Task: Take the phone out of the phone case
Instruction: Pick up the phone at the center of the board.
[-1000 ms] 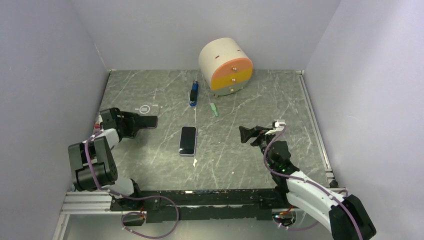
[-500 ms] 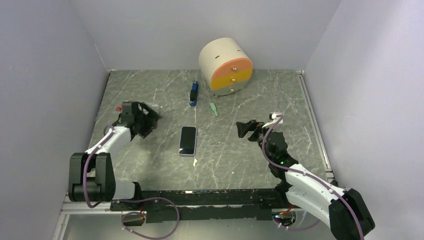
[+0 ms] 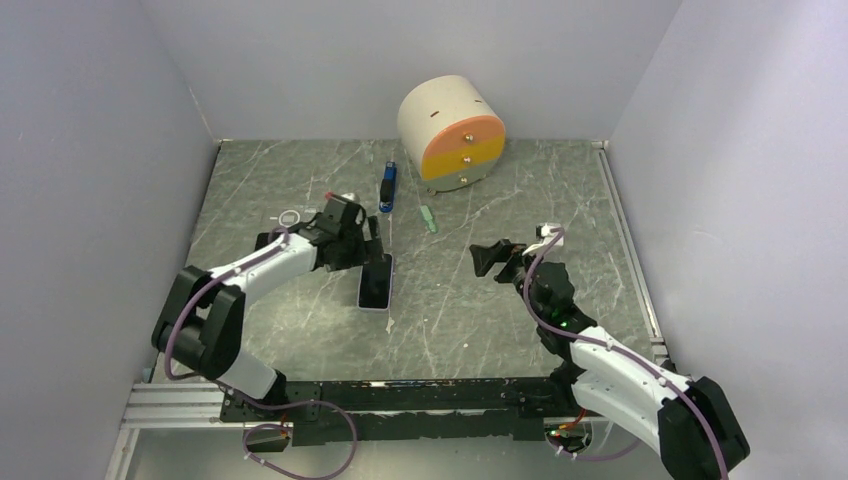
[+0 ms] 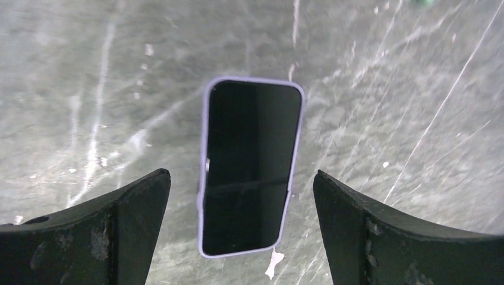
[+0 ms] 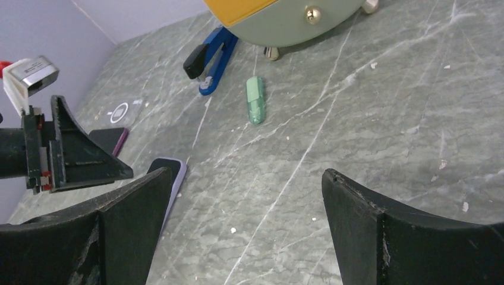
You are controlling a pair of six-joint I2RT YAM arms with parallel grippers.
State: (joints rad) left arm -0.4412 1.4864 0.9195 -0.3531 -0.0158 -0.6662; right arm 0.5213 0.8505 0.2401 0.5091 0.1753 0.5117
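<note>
The phone, black-screened in a lavender case, lies flat face up at mid-table. It also shows in the left wrist view and in the right wrist view. My left gripper is open above the phone's far end, one finger on each side of it and not touching it. My right gripper is open and empty, right of the phone and apart from it.
A cream round drawer unit with an orange front stands at the back. A blue stapler and a green stick lie in front of it. A white scrap lies near the phone's near end. A dark flat item with a purple edge lies left of the phone.
My left arm has swung from the table's left side to above the phone's far end. My right gripper shifted slightly. The phone has not moved.
</note>
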